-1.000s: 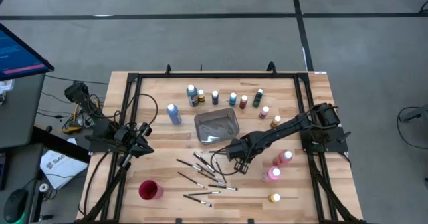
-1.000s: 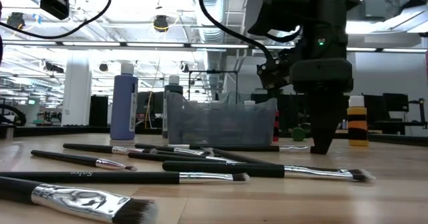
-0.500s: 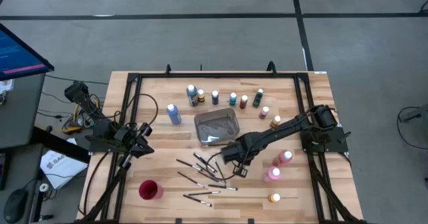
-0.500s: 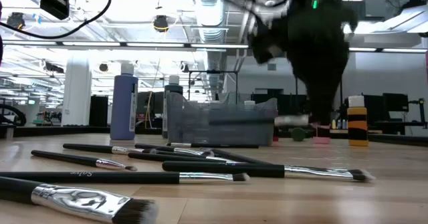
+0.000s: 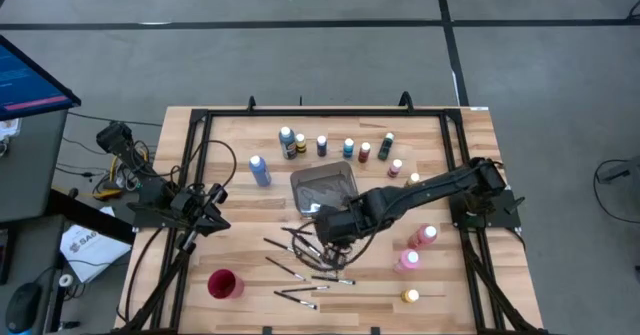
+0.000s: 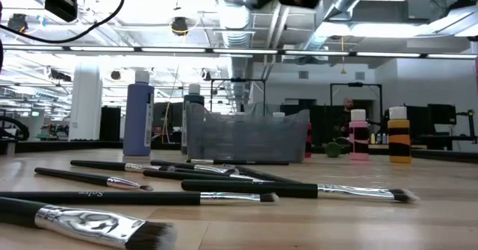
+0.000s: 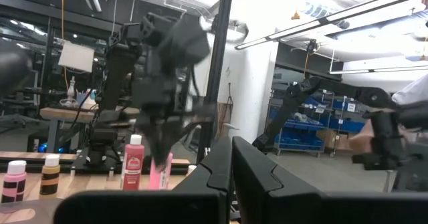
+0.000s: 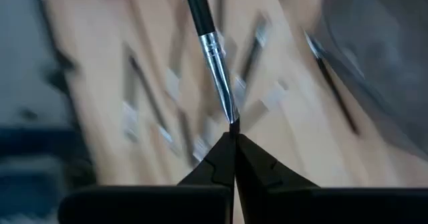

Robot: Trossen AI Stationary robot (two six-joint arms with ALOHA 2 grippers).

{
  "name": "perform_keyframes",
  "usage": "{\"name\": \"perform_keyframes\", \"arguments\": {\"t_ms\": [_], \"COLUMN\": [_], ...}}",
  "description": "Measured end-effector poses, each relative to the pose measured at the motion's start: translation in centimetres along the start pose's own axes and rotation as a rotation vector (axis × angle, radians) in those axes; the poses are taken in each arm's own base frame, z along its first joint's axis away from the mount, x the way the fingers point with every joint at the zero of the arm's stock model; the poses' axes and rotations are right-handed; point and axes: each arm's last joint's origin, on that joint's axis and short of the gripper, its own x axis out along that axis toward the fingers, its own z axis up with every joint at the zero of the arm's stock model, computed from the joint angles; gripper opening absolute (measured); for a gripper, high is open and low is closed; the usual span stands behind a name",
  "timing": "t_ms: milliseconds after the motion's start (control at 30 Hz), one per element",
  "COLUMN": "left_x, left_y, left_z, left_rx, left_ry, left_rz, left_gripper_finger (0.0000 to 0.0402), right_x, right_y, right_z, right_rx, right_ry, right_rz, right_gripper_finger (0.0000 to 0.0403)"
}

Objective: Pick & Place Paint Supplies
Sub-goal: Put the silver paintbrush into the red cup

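The right gripper's fingers (image 8: 224, 158) are pressed together, and a paintbrush (image 8: 208, 49) is pinched between their tips by its bristle end, its dark handle reaching forward over the blurred table. In the high view the right gripper (image 5: 325, 237) is seen above the scattered brushes, just beside the near edge of the grey plastic tray (image 5: 325, 188), with its arm stretched across from the right side of the table (image 5: 470, 285).

The loose paintbrushes (image 5: 305, 265) are spread on the wood between the tray and the red cup (image 5: 224, 283); in the low view they lie flat in the foreground, handles crossing. A tall blue bottle (image 5: 259, 170) is stood left of the tray. A row of small paint bottles (image 5: 335, 146) is lined up beyond the tray. Two pink bottles (image 5: 415, 247) and a yellow bottle (image 5: 410, 296) are placed on the right part of the table, well apart from the brushes.

The left gripper (image 5: 211, 207) is kept at the left edge of the table, clear of all the supplies, with its fingers (image 7: 251, 174) fully closed and nothing seen between them.
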Motion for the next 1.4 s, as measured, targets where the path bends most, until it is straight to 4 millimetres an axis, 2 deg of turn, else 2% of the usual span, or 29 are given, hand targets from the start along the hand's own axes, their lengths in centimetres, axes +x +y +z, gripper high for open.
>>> {"name": "perform_keyframes", "arguments": {"t_ms": [200, 300, 533, 833, 967, 1167, 1267, 1400], "left_x": [0.0, 0.0, 0.0, 0.0, 0.0, 0.0, 0.0, 0.1], "left_y": [0.0, 0.0, 0.0, 0.0, 0.0, 0.0, 0.0, 0.0], "left_z": [0.0, 0.0, 0.0, 0.0, 0.0, -0.1, -0.1, -0.1], "left_rx": [0.000, 0.000, 0.000, 0.000, 0.000, 0.003, 0.003, 0.005], "left_ry": [0.000, 0.000, 0.000, 0.000, 0.001, 0.007, 0.006, 0.010], "left_rz": [0.000, 0.000, 0.000, 0.000, 0.000, 0.004, 0.001, 0.000], "left_gripper_finger": [0.0003, 0.0003, 0.0003, 0.0003, 0.0003, 0.0003, 0.0003, 0.0003], "right_x": [-1.8, -1.9, -2.9, -3.9, -2.0, 1.0, 3.1, 4.3], "right_y": [1.0, 1.5, 3.8, 5.6, 7.0, 9.6, 10.6, 12.0], "right_z": [1.9, 2.1, 3.4, 3.7, 3.9, 4.5, 4.2, 4.3], "right_rx": [0.224, 0.276, 0.348, 0.443, 0.509, 0.625, 0.680, 0.705], "right_ry": [-0.075, -0.082, -0.130, -0.097, -0.066, -0.054, -0.003, 0.036], "right_rz": [0.148, 0.218, 0.535, 0.746, 0.840, 1.106, 1.140, 1.166], "right_gripper_finger": [0.0000, 0.0000, 0.0000, 0.0000, 0.0000, 0.0000, 0.0000, 0.0000]}}
